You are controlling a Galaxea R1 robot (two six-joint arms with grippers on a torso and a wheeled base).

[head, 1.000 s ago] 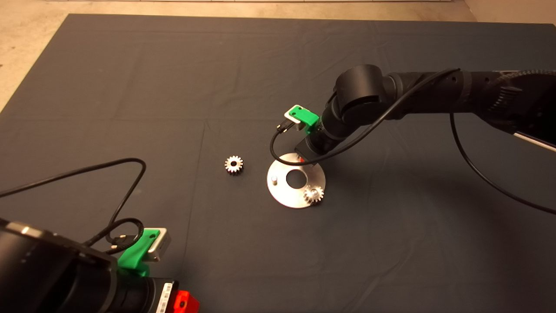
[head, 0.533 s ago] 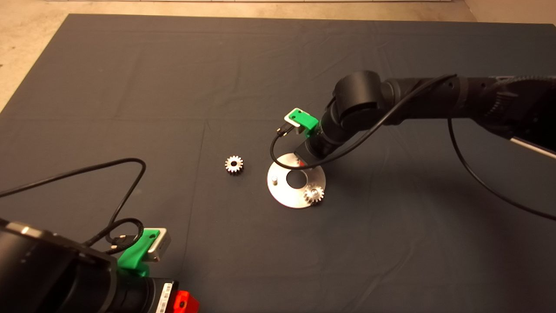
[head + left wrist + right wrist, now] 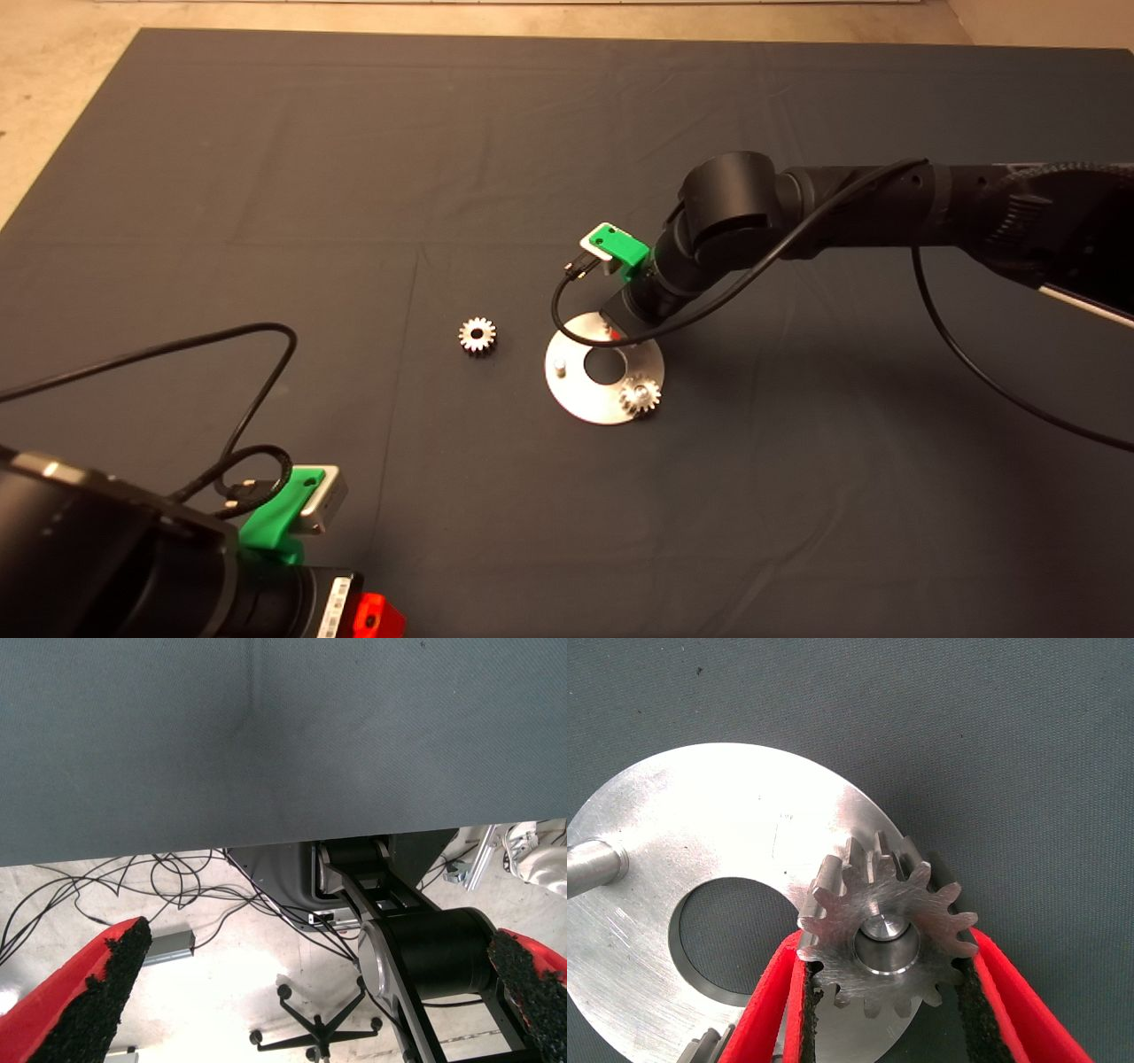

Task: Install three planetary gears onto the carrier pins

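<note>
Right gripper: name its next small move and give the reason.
Probably open the fingers and lift straight up. In the right wrist view the right gripper grips a gear whose bore already shows the pin's tip, so it looks ready to drop down the pin. One gear is already mounted, one pin is bare, and the last gear lies on the mat. The left gripper waits parked.

Right gripper low mid-mat, arm reaching in, fingers clamped. Left gripper parked lower left, fingers spread.
</note>
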